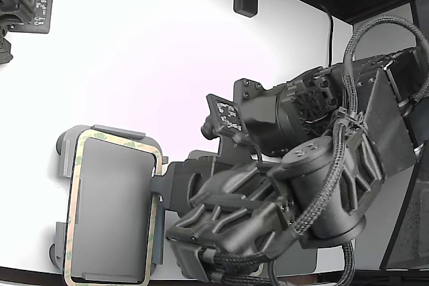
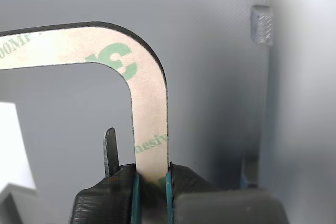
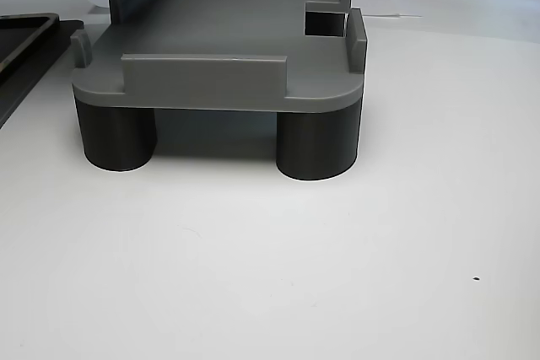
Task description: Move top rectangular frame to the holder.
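The thin beige-tan rectangular frame with green blotches and a black edge [image 1: 111, 209] sits over the light grey plastic holder tray with raised edge tabs [image 1: 67, 147], at the exterior view's lower left on the white surface [image 1: 134, 65]. The black gripper [image 2: 151, 174] reaches in from that view's right; in the wrist view its jaws are closed tight on one side of the frame's rim, with the teal pads [image 2: 136, 192] pressed against both faces of the strip.

Judged step: seating the frame in the holder before release. To do it well, the frame's corners should line up inside the raised tabs [image 2: 261, 24], and its rim should lie flat and level on the tray floor before the jaws part. The jaws should open only enough to clear the rim, and withdrawal should be straight, so that the thin strip is not dragged or flexed.

Limits of view: whether the frame touches the tray floor or hangs just above it cannot be determined. The arm hides the holder's right edge in the exterior view. In the other view, the frame is not clearly visible on the grey tray. The printed lettering on the frame is cut off.
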You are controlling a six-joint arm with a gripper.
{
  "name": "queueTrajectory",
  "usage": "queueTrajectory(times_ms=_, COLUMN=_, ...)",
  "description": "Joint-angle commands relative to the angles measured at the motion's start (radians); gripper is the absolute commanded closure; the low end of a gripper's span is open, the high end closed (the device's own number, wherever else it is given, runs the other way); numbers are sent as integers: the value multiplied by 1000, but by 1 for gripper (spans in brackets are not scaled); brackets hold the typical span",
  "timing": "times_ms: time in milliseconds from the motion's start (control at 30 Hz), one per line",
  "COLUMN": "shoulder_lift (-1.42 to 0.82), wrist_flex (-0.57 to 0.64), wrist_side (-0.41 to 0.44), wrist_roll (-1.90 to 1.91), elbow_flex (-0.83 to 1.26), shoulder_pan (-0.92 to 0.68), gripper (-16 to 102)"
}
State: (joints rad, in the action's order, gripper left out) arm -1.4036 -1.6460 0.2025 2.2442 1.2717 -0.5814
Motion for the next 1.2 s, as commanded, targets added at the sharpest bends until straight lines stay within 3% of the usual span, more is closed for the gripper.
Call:
queueTrajectory(times_ms=0, shoulder_lift=-15, wrist_flex=-9, wrist_side=-15, wrist_roll=-2, elbow_flex=-14, shoulder_pan=26, gripper=98)
queueTrajectory(times_ms=567, shoulder_lift=-20, wrist_flex=-9, wrist_side=-110, wrist_roll=-138, elbow_flex=9, shoulder_pan=107, gripper=98)
queueTrajectory(times_ms=1167, shoulder_lift=8, wrist_flex=-9, wrist_side=-115, wrist_roll=-140, elbow_flex=25, shoulder_pan=109, gripper=98)
